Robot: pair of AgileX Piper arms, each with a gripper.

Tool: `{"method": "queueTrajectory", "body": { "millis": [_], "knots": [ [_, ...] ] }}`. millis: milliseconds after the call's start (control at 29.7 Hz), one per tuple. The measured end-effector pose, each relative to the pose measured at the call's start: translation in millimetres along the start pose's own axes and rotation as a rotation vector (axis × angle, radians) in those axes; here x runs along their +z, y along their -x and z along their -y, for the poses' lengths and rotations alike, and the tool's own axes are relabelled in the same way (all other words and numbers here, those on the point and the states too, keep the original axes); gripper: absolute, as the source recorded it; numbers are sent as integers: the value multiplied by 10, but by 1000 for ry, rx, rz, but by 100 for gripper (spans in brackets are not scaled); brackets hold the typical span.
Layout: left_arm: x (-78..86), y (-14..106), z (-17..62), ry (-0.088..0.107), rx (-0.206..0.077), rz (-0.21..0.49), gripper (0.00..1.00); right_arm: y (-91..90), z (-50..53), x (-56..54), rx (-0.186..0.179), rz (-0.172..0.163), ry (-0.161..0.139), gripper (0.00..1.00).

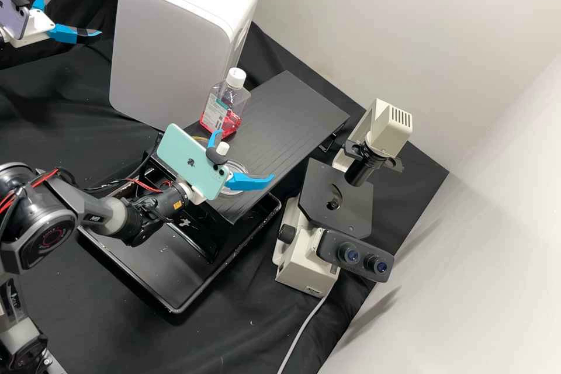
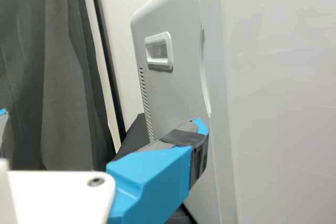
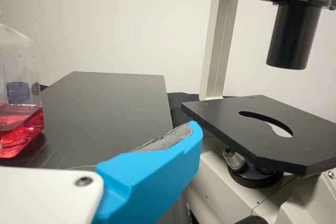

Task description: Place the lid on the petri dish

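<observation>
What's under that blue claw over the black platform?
A clear petri dish on the black platform, partly covered by the right gripper. Whether it is lidded cannot be seen.

A red-liquid flask (image 1: 223, 108) stands on the black platform (image 1: 292, 117), between a white cabinet (image 1: 175, 35) and a microscope (image 1: 330, 210).

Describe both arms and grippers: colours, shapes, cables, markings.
The right arm is dark grey with round joints, a red ring on one, a pale grey collar and red and black cables. The right gripper has a white body, curved blue fingers with grey pads and a mint phone behind. The left gripper matches, with a lilac phone.
</observation>
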State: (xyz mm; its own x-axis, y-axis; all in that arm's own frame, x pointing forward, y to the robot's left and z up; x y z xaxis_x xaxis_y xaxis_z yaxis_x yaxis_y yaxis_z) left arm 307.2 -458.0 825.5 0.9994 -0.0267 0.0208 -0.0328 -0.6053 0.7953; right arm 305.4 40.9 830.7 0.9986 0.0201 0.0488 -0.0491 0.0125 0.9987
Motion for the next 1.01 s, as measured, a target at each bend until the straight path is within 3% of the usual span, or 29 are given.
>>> {"method": "queueTrajectory", "body": {
  "millis": [438, 505, 674, 842, 909, 1010],
  "knots": [
    [25, 0, 3, 0, -1, 8, 100, 0, 0, 0, 0, 0, 0, 100],
    [61, 1, 7, 18, 0, 15, 100, 0, 0, 0, 0, 0, 0, 100],
    [346, 78, 72, 78, 3, 112, 100, 0, 0, 0, 0, 0, 0, 100],
    [630, 239, 159, 108, 12, 233, 100, 0, 0, 0, 0, 0, 0, 100],
    [684, 298, 203, 128, 17, 264, 100, 0, 0, 0, 0, 0, 0, 100],
    [757, 388, 285, 149, -5, 304, 100, 0, 0, 0, 0, 0, 0, 100]
  ]
}}
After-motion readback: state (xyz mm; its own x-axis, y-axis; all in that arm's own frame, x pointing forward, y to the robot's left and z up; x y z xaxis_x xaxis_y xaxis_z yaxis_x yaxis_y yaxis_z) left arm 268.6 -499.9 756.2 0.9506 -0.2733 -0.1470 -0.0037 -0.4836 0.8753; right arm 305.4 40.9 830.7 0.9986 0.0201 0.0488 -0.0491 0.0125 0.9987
